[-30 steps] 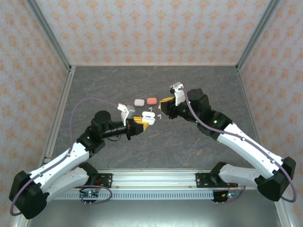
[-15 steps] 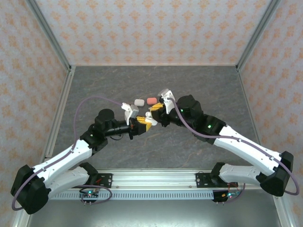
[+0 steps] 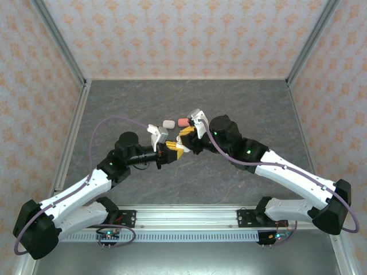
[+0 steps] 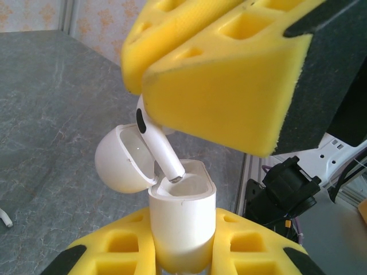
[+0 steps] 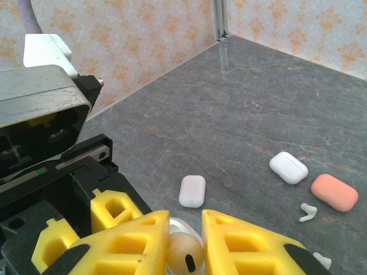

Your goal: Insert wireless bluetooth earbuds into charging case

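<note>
Above the grey marbled tabletop (image 3: pixel 229 97), the left gripper (image 4: pixel 183 252) has its yellow foam jaws pinching an open white plastic charging case (image 4: pixel 182 209), lid flipped back. Directly over that case, the right gripper (image 5: pixel 184 243) has its jaws pinching a small white bent-stem plastic earbud (image 4: pixel 159 143). The left wrist view shows its stem tip dipping into the case's mouth. The right wrist view shows, beyond the case, two closed white pebble-shaped cases (image 5: pixel 192 190) (image 5: pixel 288 167), a coral-pink closed case (image 5: pixel 334 192) and a loose white earbud (image 5: pixel 308 212).
</note>
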{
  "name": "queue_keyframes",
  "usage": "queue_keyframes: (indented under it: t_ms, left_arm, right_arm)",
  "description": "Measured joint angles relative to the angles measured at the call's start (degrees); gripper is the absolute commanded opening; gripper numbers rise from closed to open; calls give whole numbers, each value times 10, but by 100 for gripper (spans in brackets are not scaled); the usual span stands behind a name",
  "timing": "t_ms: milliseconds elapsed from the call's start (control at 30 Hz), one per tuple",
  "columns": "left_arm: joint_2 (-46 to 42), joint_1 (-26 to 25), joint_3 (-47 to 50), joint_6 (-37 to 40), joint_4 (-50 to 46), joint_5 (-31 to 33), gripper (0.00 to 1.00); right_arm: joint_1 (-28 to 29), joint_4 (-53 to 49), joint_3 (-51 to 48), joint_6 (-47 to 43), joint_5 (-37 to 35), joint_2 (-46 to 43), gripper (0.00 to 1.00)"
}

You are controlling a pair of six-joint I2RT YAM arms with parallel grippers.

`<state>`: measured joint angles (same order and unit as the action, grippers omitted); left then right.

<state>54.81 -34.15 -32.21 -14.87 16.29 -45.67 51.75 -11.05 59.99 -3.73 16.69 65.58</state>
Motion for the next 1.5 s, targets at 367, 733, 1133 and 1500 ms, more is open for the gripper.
queue_keyframes:
  t_ms: [367, 733, 1133, 1500]
  left_arm:
    - [0, 0, -3, 0, 1, 0, 0]
    - [0, 0, -4, 0, 1, 0, 0]
    - [-34, 0, -3, 10, -13, 27, 0]
    - [-123, 0, 4, 33, -96, 60, 0]
  right_arm:
    - [2, -1, -7, 0, 32, 2, 21]
    - [3, -14, 0, 16, 42, 3, 46]
    - [-51, -48, 31, 75, -26, -60, 63]
    - [-132, -60, -5, 170, -44, 21, 50]
